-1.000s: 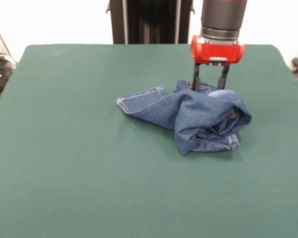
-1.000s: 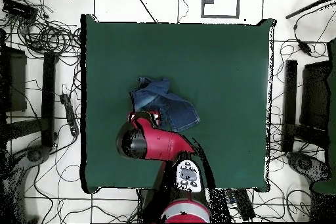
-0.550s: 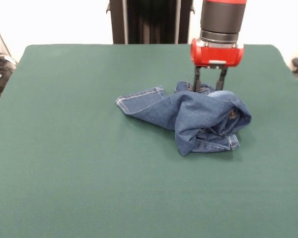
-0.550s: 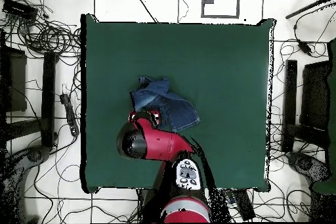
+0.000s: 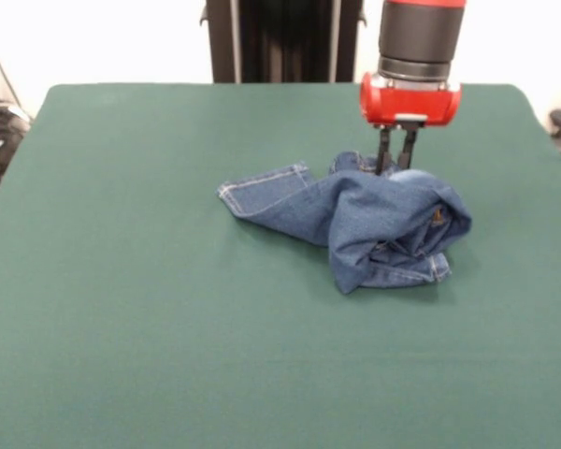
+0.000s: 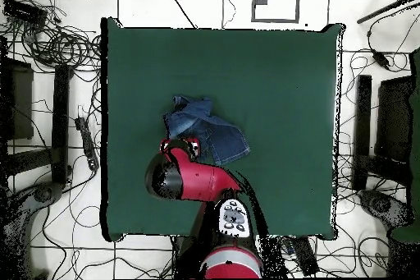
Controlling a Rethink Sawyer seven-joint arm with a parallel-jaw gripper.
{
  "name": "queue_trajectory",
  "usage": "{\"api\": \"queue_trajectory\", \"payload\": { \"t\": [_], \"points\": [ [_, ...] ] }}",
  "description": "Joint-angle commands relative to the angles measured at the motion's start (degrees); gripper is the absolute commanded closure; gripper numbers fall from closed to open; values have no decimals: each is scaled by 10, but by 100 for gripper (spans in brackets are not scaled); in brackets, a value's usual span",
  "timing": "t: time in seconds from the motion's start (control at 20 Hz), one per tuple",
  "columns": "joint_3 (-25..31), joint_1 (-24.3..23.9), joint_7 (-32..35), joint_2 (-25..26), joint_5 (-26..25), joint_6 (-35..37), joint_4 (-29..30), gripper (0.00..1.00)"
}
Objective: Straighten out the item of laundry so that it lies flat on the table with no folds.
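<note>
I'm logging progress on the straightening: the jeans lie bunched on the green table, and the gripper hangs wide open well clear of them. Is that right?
Not quite. In the front view the gripper has its fingers drawn close together, right at the far edge of the jeans, seemingly pinching the cloth there, not wide open and clear. The rest holds: the jeans lie bunched on the green table.

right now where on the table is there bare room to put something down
Most of the table is bare: the whole near strip in the front view, the wide stretch from the jeans' hemmed leg to the left edge, and the far left corner. It is crowded only right of centre, where the hand meets the bunched jeans.
</note>
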Motion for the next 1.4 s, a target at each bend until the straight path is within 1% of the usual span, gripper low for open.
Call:
{"api": "queue_trajectory", "payload": {
  "t": [0.05,0.3,0.4,0.5,0.7,0.85,1.05,1.25,1.4],
  "points": [
    [13,6,149,45,40,-31,-6,100],
    [14,6,131,43,27,-21,-14,100],
    [23,0,138,39,32,-16,-9,100],
    [19,3,138,34,36,-4,-8,100],
    [1,17,142,1,48,35,9,100],
    [0,19,141,-19,49,52,21,100],
    [-10,33,137,-45,54,84,26,100],
    [-10,35,150,-80,62,103,50,100],
    [-12,37,148,-104,58,118,60,100]
  ]
}}
